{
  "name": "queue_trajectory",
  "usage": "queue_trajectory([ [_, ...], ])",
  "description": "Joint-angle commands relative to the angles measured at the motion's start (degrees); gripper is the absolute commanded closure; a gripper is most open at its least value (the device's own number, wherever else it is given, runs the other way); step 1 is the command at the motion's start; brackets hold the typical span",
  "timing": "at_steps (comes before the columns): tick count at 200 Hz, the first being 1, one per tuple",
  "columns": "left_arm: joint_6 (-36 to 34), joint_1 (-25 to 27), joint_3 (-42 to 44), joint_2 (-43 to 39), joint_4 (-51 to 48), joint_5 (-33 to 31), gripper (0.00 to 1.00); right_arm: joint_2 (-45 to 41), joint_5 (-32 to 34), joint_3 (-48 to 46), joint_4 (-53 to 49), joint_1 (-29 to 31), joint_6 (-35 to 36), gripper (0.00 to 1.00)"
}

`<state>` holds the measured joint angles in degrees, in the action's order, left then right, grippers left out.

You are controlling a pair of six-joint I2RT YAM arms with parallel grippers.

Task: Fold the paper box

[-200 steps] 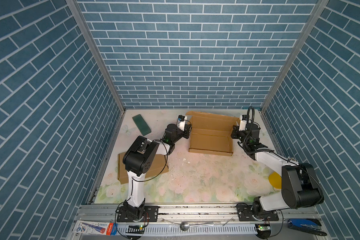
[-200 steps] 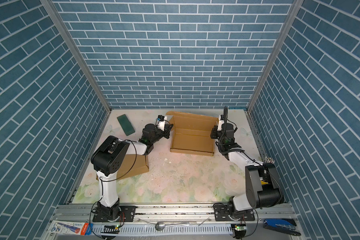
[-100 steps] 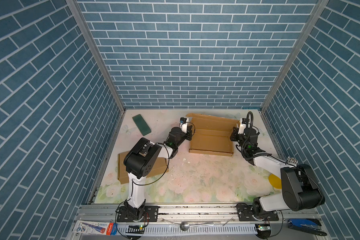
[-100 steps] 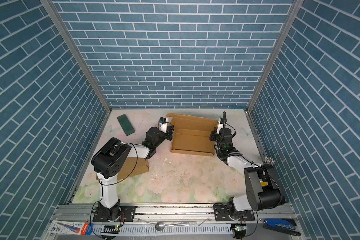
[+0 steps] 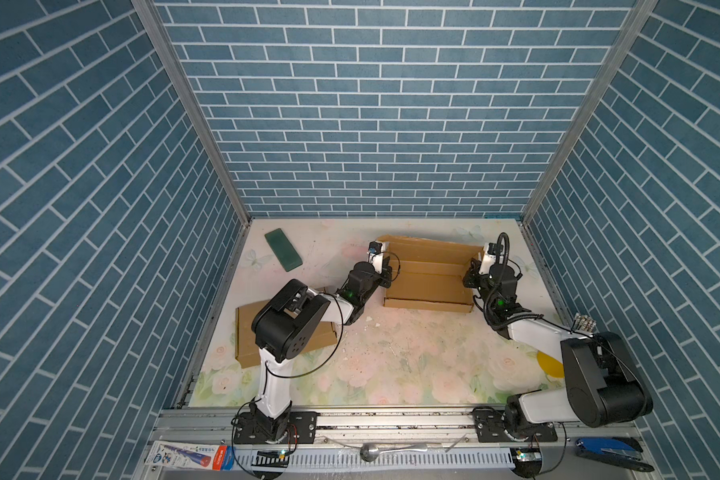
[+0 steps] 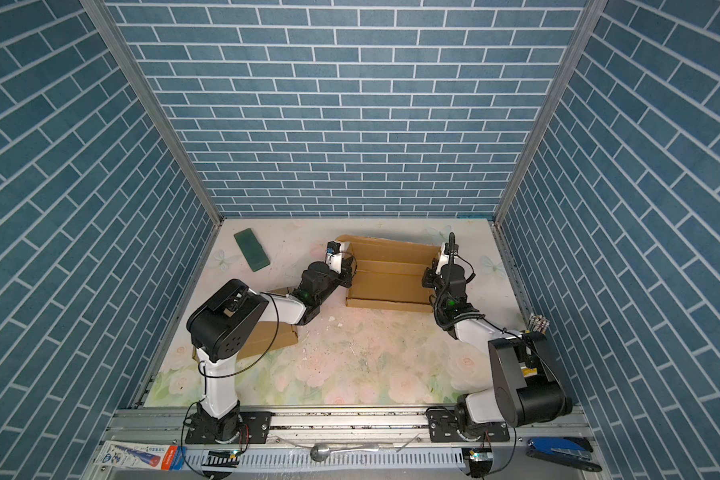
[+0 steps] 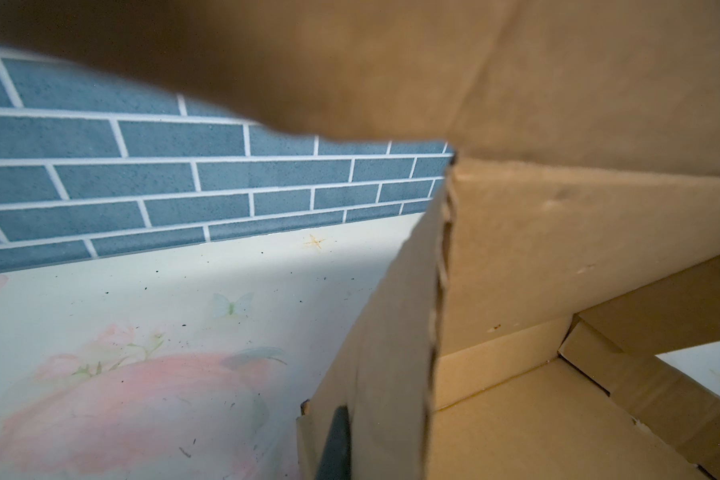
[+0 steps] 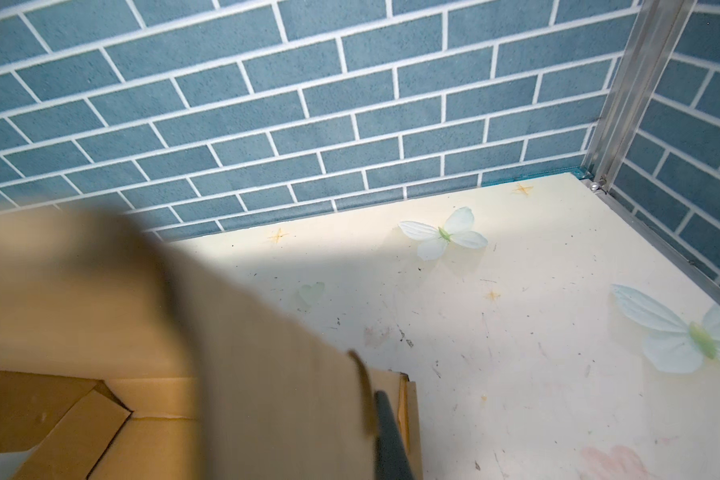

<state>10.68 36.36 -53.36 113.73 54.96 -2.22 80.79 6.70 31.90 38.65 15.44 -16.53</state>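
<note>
Box (image 5: 427,286) ends pinched by left hand (image 5: 387,275), right hand (image 5: 469,277).

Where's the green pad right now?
In both top views the green pad lies flat near the far-left corner of the table, apart from the paper box to its right.

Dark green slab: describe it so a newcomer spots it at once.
On the floral-print tabletop, look to the far left corner by the blue brick back wall. A dark green flat rectangular slab lies there, angled. Unlike the open brown cardboard box and the flat brown cardboard piece, it is small and green.
</note>
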Motion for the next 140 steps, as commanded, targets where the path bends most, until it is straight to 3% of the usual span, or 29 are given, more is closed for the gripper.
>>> queue_trajectory([
  [1,-0.46,4.79,1.24,1.48,-6.37,9.64,0.98,0.68,-6.84,-2.85,-3.85,2.31,-1.13,1.00],
  [69,-3.91,5.43,5.47,-0.09,-10.44,9.47,0.98,-2.74,-7.81,-4.02,-8.51,2.14,3.52,1.00],
  [140,0.76,6.56,5.70,1.43,-9.09,10.36,0.98,-4.60,-9.66,-5.27,-11.31,1.98,4.51,1.00],
])
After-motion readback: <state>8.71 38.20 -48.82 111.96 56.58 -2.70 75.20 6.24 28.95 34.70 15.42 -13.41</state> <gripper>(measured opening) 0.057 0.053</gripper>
